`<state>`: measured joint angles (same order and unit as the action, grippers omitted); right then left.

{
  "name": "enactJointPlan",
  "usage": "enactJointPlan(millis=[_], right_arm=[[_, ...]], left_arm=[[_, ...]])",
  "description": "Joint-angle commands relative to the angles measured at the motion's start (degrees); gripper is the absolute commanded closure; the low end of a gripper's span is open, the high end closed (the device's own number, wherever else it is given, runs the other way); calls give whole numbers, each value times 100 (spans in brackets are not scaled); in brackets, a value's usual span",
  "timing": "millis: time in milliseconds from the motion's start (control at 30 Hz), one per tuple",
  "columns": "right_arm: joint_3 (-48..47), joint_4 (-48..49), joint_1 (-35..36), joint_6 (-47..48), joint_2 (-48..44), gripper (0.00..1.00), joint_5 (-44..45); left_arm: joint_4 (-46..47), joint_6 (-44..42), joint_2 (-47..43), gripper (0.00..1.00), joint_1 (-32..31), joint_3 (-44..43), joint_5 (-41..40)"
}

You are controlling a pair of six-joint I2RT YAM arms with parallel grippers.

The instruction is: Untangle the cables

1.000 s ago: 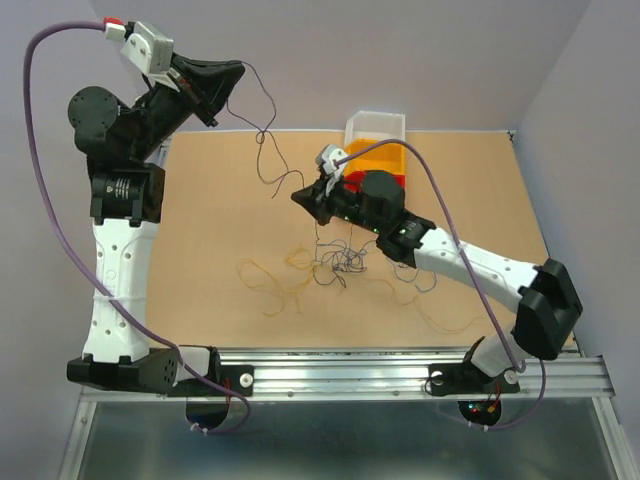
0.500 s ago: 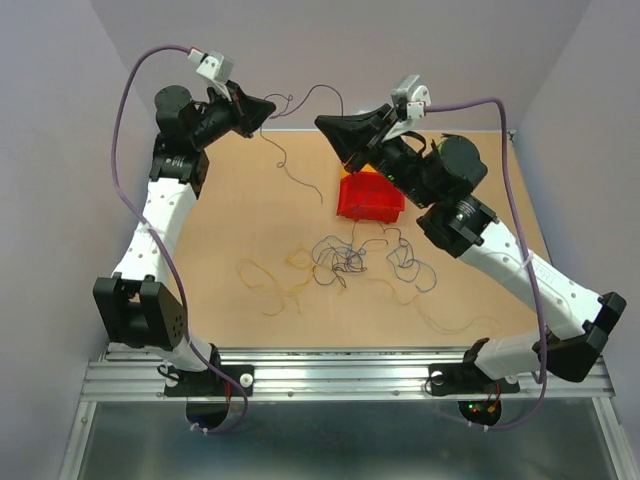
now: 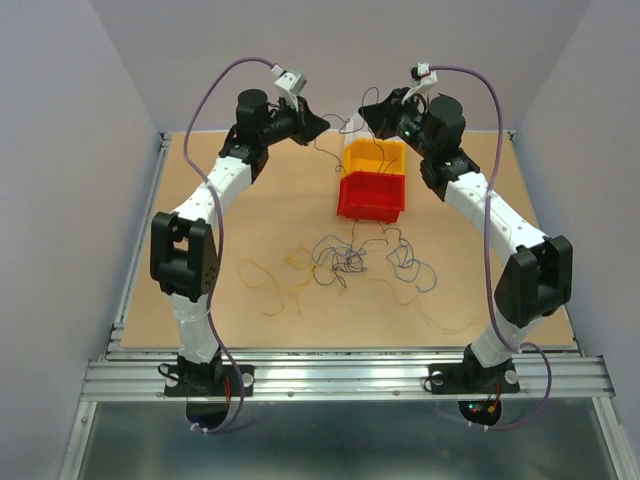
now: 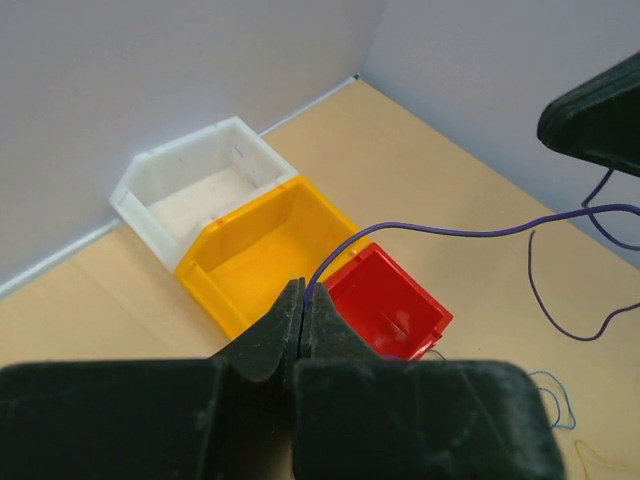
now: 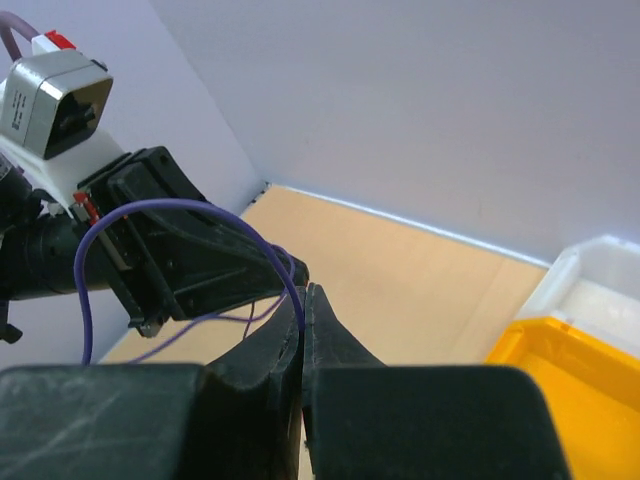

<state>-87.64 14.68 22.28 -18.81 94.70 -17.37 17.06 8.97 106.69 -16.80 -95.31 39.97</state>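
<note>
Left gripper (image 4: 305,303) and right gripper (image 5: 303,300) are both pinched tight on the purple cable (image 4: 470,233). Left of the right jaws it loops down behind the gripper body, end hidden.

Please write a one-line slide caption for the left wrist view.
Left claw shut on a purple cable; white bin, yellow bin, red bin beyond.

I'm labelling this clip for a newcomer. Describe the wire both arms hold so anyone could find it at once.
At the far edge of the table, above the yellow bin and red bin, a thin purple wire stretches between the left fingers and right fingers. Unlike the tangled wires lying on the table, it hangs in mid-air.
</note>
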Motion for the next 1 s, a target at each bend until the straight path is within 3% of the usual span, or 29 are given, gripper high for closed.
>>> enactJointPlan(millis=[0,233,400,733,967], right_arm=[[36,764,-373,-562,259,99,-461],[808,1370,-523,-466,559,99,-136],[722,1801,-567,-571,1076,99,-355],[633,1828,-611,-466,1473,100,-461],[941,1863,-655,-123,1552,100,-215]], left_arm=[[123,-150,255,100,-219,-594,37],[140,-141,755,100,-526,-779,275],[131,-326,1204,100,-658,-1068,91],[280,-194,1705,100,-711,-1657,213],[272,-317,1863,100,-737,-1325,108]])
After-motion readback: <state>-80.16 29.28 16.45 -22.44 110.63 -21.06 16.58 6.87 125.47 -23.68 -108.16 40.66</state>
